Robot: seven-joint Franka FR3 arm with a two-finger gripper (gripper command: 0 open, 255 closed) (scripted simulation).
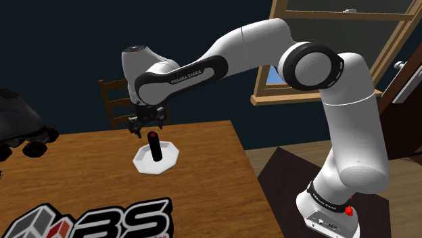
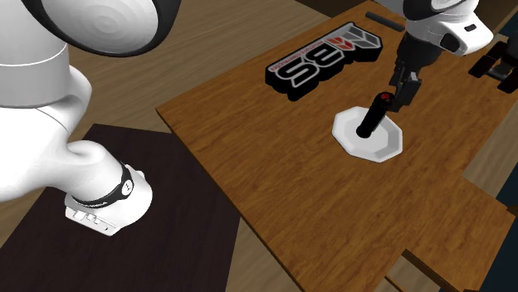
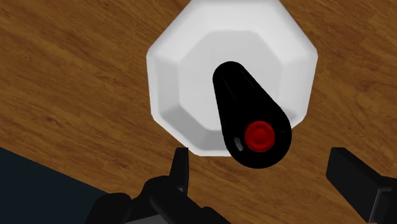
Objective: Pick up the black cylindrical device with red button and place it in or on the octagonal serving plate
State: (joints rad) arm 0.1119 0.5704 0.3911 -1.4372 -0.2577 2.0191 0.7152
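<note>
1. We see the all-black two-finger gripper point(image 1: 147, 126) with its fingers point(image 3: 180, 167) released and spread wide, clasping nothing.
2. The black cylindrical device with a red button point(image 3: 245, 114) stands on end directly beneath the fingers, with its red top facing them. It lines up with the gap between them, and neither finger touches it.
3. Its base rests in the middle of the white octagonal serving plate point(image 3: 172, 76), whose raised rim rings the device on all sides below the fingers.
4. One edge of the brown wood-grain table point(image 3: 63, 83) runs close behind one finger in the wrist view, with a dark blue area beyond it.
5. In the second exterior view, bare wood surrounds the plate below the fingers.
6. A flat black logo block with white and red letters point(image 2: 324, 60) lies well apart from the fingers, at the shoulder view's lower left.
7. A black roller skate point(image 1: 19, 125) sits well apart from the fingers, at the shoulder view's left.
8. A wooden slat-back chair point(image 1: 111, 101) stands just beyond the fingers, behind the table's far edge.
9. A pale wooden window frame point(image 1: 338, 47) shows behind the arm against a dark blue wall.
10. The stand rests on a dark rug point(image 2: 166, 249) on a wooden floor.
</note>
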